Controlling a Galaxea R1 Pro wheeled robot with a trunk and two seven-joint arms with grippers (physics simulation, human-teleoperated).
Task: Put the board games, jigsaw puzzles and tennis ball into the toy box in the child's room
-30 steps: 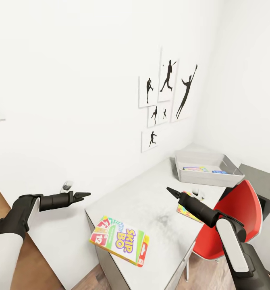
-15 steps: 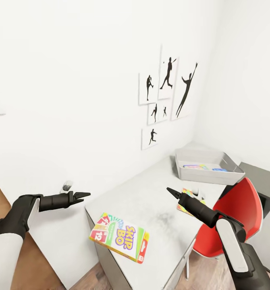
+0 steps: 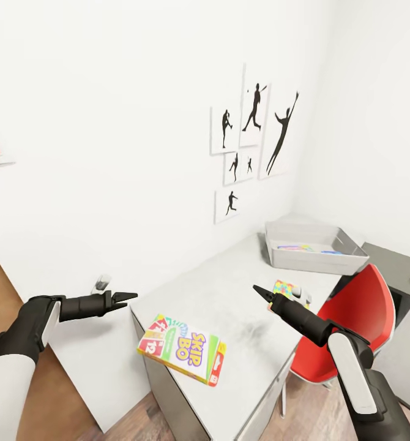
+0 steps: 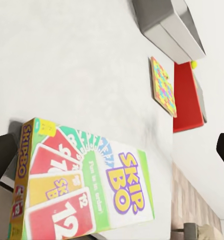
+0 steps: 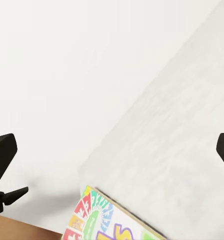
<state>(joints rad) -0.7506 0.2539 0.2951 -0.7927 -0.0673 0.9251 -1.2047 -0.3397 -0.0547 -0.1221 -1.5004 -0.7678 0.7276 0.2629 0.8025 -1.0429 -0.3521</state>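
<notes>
the bench [image 3: 229, 294] top is matt light grey with a faint mottled grain. the skip-bo box [image 3: 182, 349] looks like printed card, smooth with a slight sheen. the bin [image 3: 312, 260] is smooth matt grey plastic. the chair [image 3: 358, 318] is glossy red. the floor [image 3: 3, 294] is wood plank.

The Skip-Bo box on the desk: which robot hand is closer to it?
Left, though only slightly. The left gripper hovers just off the desk's edge beside the Skip-Bo box; the right gripper hangs over the desk farther in.
</notes>
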